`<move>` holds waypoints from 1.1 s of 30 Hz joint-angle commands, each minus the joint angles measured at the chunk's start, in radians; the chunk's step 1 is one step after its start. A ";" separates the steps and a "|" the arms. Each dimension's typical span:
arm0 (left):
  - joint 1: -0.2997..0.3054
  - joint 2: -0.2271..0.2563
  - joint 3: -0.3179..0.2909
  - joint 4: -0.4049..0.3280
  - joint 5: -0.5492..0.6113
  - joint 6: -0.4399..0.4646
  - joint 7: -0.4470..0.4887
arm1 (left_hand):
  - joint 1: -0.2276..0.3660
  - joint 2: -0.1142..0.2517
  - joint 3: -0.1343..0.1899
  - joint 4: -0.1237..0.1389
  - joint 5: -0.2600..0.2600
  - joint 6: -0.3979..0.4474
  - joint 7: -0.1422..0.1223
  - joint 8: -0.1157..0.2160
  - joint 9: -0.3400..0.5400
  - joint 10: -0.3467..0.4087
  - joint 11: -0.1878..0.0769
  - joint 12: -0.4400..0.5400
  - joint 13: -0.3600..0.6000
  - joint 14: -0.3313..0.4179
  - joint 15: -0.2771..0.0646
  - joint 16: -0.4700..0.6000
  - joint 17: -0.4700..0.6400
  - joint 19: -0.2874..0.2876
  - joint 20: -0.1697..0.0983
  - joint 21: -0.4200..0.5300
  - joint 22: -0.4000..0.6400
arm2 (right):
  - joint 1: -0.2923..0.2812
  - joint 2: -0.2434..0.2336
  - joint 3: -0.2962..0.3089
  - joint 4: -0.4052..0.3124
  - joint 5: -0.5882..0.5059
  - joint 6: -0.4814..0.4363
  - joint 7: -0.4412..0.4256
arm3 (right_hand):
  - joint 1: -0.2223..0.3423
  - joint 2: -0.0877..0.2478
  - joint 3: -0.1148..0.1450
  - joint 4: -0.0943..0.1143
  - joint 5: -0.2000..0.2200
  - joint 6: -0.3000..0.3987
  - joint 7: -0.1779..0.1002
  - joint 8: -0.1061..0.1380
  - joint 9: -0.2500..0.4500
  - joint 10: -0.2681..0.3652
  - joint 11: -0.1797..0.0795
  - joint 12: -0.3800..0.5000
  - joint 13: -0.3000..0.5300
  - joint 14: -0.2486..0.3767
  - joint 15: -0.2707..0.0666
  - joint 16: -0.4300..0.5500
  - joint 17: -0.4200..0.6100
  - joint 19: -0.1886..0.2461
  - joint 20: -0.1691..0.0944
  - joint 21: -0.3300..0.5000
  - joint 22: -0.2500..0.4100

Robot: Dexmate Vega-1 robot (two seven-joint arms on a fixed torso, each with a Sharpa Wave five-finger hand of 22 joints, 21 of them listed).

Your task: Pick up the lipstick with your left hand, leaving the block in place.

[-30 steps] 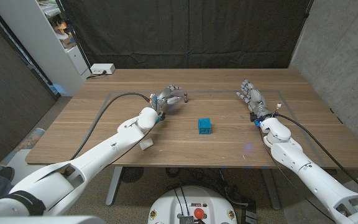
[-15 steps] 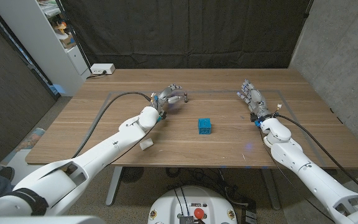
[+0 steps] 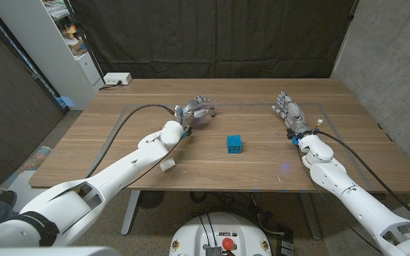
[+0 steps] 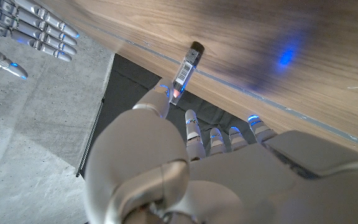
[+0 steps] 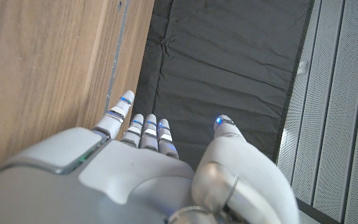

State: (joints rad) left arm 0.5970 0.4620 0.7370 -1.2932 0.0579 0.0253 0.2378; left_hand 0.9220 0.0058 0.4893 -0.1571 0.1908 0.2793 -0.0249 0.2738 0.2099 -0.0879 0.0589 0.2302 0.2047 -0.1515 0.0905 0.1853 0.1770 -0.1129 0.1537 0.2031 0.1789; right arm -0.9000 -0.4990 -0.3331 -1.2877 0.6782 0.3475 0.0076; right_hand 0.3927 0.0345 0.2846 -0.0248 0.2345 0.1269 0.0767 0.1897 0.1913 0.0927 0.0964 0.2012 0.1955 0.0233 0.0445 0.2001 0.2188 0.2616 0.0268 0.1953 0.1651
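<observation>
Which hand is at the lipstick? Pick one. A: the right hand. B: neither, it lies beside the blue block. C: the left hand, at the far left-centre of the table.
C: the left hand has the lipstick at its fingertips, well apart from the blue block.

Bare table around lone block

White glossy arms, black cables, blue-lit fingertips.

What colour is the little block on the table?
The block is blue, seen best in the head view.
</observation>
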 commanded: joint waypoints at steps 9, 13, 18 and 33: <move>-0.010 -0.011 0.006 0.021 -0.002 0.001 0.006 | 0.015 0.005 -0.005 -0.001 -0.001 0.018 0.002 0.004 0.003 0.012 -0.003 0.011 0.001 0.012 0.002 0.006 0.002 0.003 0.005 0.000 0.004 | 0.014 0.011 -0.001 0.030 0.004 0.003 0.009 | 0.002 0.009 0.000 -0.004 0.001 0.002 -0.006 0.007 0.001 0.002 0.004 -0.002 0.000 -0.002 0.005 0.005 -0.002 0.005 0.007 -0.004 0.005; -0.012 -0.016 0.007 0.027 -0.001 0.001 0.013 | 0.017 0.006 -0.007 0.000 -0.001 0.028 0.002 0.006 0.003 0.022 -0.011 0.014 0.001 0.009 -0.004 0.004 0.002 0.005 0.003 0.000 0.004 | 0.019 0.013 -0.003 0.036 0.004 0.004 0.012 | 0.002 0.009 0.000 -0.005 0.001 0.002 -0.006 0.007 0.001 0.002 0.004 -0.002 0.000 -0.002 0.006 0.005 -0.002 0.005 0.007 -0.004 0.005; -0.021 -0.018 0.013 0.036 -0.002 0.005 0.001 | 0.020 0.007 -0.009 -0.001 -0.001 0.038 -0.001 0.008 0.004 0.026 -0.013 0.016 0.001 0.010 -0.011 0.004 0.002 0.004 -0.004 0.000 0.004 | 0.023 0.015 -0.004 0.042 0.004 0.005 0.014 | 0.001 0.009 0.000 -0.005 0.001 0.002 -0.006 0.007 0.001 0.001 0.004 -0.002 0.000 -0.002 0.006 0.005 -0.002 0.005 0.007 -0.004 0.005; -0.038 -0.043 0.026 0.070 -0.001 0.000 0.006 | 0.026 0.006 -0.013 -0.002 0.001 0.053 -0.001 0.010 0.004 0.038 -0.018 0.019 0.000 0.018 -0.010 0.006 0.002 0.006 -0.004 0.000 0.004 | 0.027 0.016 0.000 0.052 0.005 0.009 0.013 | 0.001 0.009 -0.001 -0.007 0.001 0.003 -0.007 0.008 0.001 0.002 0.003 -0.001 0.000 -0.003 0.007 0.005 -0.002 0.005 0.008 -0.004 0.005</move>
State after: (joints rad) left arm 0.5711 0.4374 0.7540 -1.2488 0.0572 0.0279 0.2405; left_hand 0.9376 0.0134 0.4811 -0.1572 0.1908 0.3202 -0.0271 0.2777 0.2117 -0.0577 0.0429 0.2437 0.2048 -0.1363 0.0802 0.1853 0.1771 -0.1093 0.1501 0.2031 0.1789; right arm -0.8771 -0.4844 -0.3355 -1.2461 0.6822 0.3526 0.0196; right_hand 0.3927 0.0345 0.2841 -0.0252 0.2345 0.1268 0.0768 0.1897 0.1912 0.0927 0.0964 0.2012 0.1955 0.0232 0.0445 0.2001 0.2139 0.2616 0.0268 0.1953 0.1651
